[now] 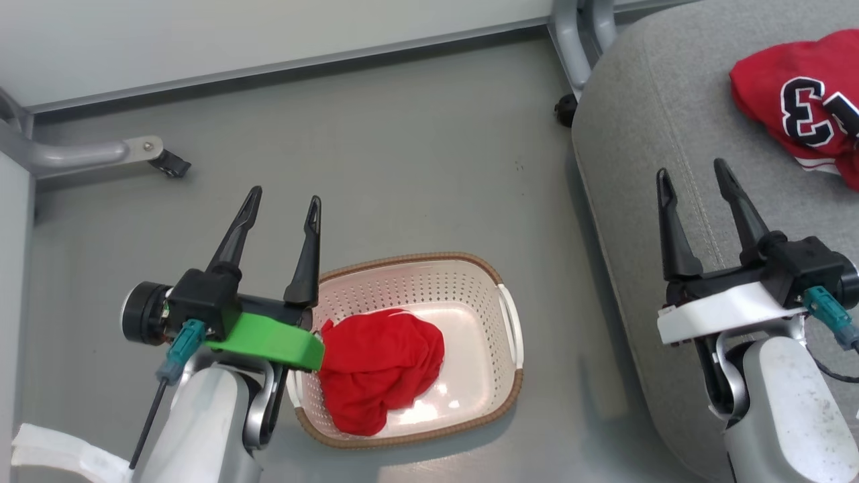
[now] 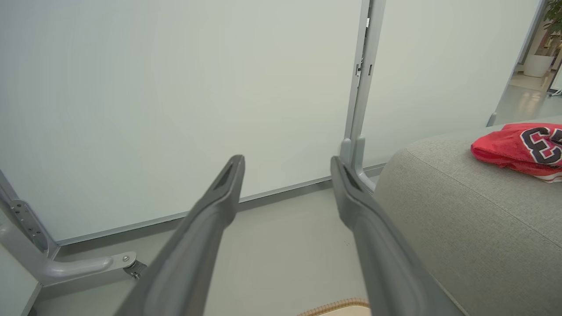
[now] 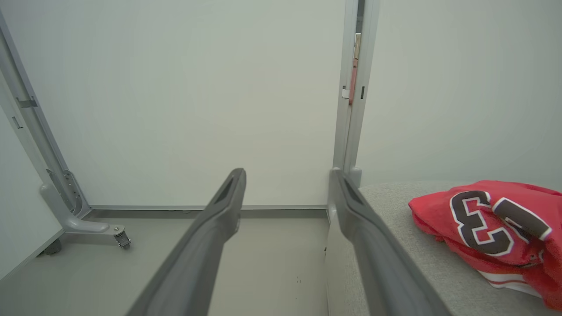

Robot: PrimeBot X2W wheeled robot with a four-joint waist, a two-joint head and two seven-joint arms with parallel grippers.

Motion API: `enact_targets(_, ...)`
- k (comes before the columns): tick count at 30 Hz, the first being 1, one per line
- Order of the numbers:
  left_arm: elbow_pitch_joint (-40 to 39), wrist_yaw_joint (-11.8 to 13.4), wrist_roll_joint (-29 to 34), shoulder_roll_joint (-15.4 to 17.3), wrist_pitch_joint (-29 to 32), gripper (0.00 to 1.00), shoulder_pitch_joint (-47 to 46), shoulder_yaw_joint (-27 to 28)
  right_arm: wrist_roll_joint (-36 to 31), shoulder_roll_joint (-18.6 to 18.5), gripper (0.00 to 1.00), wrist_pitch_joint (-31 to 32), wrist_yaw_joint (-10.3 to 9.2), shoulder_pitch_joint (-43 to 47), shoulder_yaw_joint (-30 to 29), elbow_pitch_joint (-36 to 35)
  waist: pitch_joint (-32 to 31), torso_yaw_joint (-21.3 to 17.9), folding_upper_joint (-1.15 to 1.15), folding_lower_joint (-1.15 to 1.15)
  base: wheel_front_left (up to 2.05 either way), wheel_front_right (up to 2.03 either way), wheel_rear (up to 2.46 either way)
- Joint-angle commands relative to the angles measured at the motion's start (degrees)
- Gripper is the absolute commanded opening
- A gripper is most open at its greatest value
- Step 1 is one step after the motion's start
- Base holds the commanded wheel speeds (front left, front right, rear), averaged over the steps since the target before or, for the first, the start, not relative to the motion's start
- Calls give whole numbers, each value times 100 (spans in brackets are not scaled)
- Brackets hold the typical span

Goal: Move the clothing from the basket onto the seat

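You've got both tools up and empty. Your left tool [image 1: 284, 196] has its fingers spread wide with nothing between them, and in the head view its green-collared wrist overlaps the left rim of the basket [image 1: 416, 256]. Your right tool [image 1: 692, 168] is just as wide and just as empty, poised over the front edge of the seat [image 1: 631, 134].

The basket stands on the smooth grey floor [image 1: 402, 147], near the seat's rounded front but apart from it. One crumpled red garment [image 1: 379, 362] sits bunched in the basket's left half, and the smooth bottom is bare on the right. The jersey [image 1: 798, 94] lies rumpled on the grey woven cushion, off to the right of your right tool (you can read a black, white-edged "3" and a bit of white stripe trim).

Around you, pale partition panels [image 1: 201, 33] close off the far side. They meet at a grey metal post [image 1: 577, 40] right by the seat's corner. A curved grey leg [image 1: 80, 154] at the left ends in a small caster [image 1: 171, 164] resting on the floor. Both tools point toward those panels.
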Motion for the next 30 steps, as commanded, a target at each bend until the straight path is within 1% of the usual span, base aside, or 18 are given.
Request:
enact_targets(1, -28, -25, 60, -21, -4, 100, 160, 102, 34, 7, 100, -28, -6, 158, 41, -53, -289, 284, 0, 0, 0, 0, 0)
enact_targets(11, -169, -105, 201, -208, -3, 100, 789, 695, 134, 71, 100, -28, -6, 762, 204, -311, -647, 502, 0, 0, 0, 0, 0)
enact_targets(14, -208, -140, 250, -251, -3, 100, 950, 805, 309, 69, 100, -28, -6, 943, 278, -327, -767, 553, 0, 0, 0, 0, 0)
enact_targets(16, -225, -152, 274, -279, -4, 100, 1034, 864, 494, 68, 100, -28, -6, 1032, 309, -339, -829, 579, 0, 0, 0, 0, 0)
enact_targets(30, -321, -253, 482, -361, -3, 100, 1516, 1128, 560, 70, 100, -28, -6, 1593, 358, -474, -1090, 726, 0, 0, 0, 0, 0)
